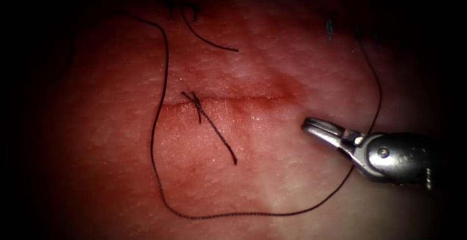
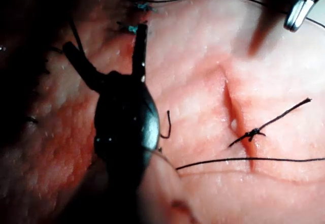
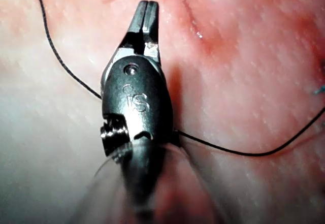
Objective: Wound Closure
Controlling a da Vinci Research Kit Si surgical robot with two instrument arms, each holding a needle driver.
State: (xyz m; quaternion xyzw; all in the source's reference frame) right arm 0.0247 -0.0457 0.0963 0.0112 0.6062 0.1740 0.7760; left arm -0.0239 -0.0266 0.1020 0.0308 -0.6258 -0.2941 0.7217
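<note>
The cut (image 1: pixel 243 99) runs across the tissue (image 1: pixel 272 172), with a tied knot (image 1: pixel 197 102) near its left end and a tail (image 1: pixel 221 140) trailing toward the front. A long dark thread (image 1: pixel 233 215) loops wide around the left and front of the cut, then passes under my right tool (image 1: pixel 316 125). That tool hovers just front-right of the cut's right end, jaws shut with nothing between them (image 3: pixel 144 10). My left tool (image 2: pixel 104 41) has its jaws spread open and holds nothing. It sits apart from the knot (image 2: pixel 252 132) and the cut (image 2: pixel 234 109).
A short cut end of thread (image 1: pixel 209 40) lies behind the cut, near dark stitch marks (image 1: pixel 182 9). More dark marks (image 1: pixel 330 26) sit at the back right. Red fluid stains the tissue around the cut (image 1: pixel 282 86). Loose thread (image 3: pixel 244 154) runs beneath the right tool's body.
</note>
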